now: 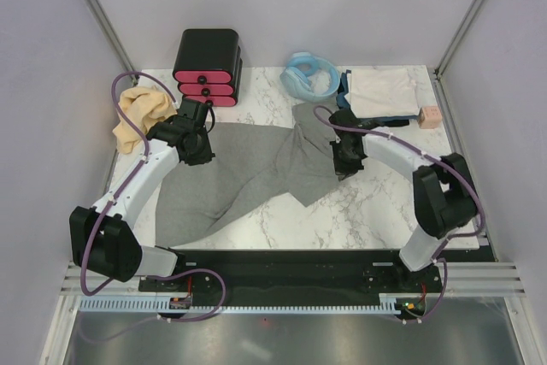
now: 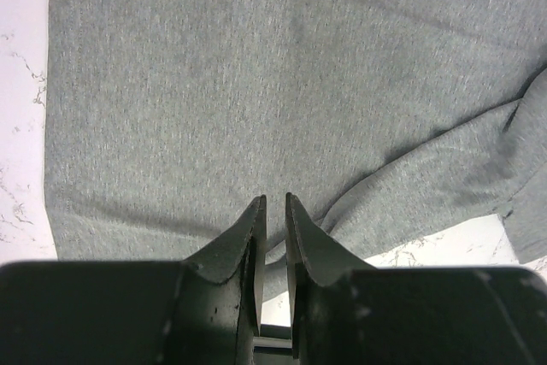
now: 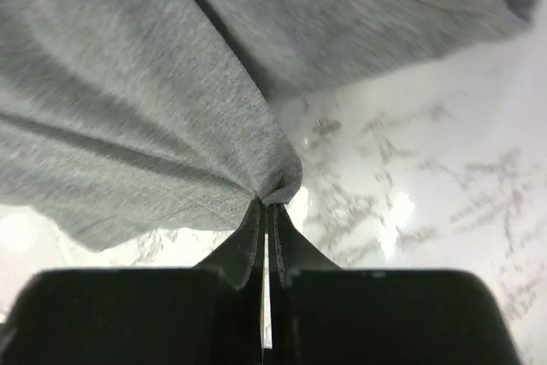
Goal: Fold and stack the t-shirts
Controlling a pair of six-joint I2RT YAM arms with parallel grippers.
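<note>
The large heather-grey t-shirt (image 1: 248,168) lies rumpled across the marble table, from the front left up to the middle. My left gripper (image 1: 202,144) is over its back left part. In the left wrist view its jaws (image 2: 275,201) stand narrowly apart, holding nothing, well above the grey cloth (image 2: 256,83). My right gripper (image 1: 346,162) is at the shirt's right edge, shut on a bunched corner of the cloth (image 3: 278,179), which pulls taut away from the fingertips. A tan-yellow t-shirt (image 1: 137,113) lies crumpled at the back left. A whitish t-shirt (image 1: 382,90) lies folded on a dark navy one (image 1: 344,91) at the back right.
A black box with pink drawers (image 1: 208,66) stands at the back, just behind my left gripper. A light-blue coiled hose (image 1: 308,76) lies beside the folded pile. A small pink block (image 1: 429,117) sits near the right edge. Bare marble (image 1: 376,203) shows at the front right.
</note>
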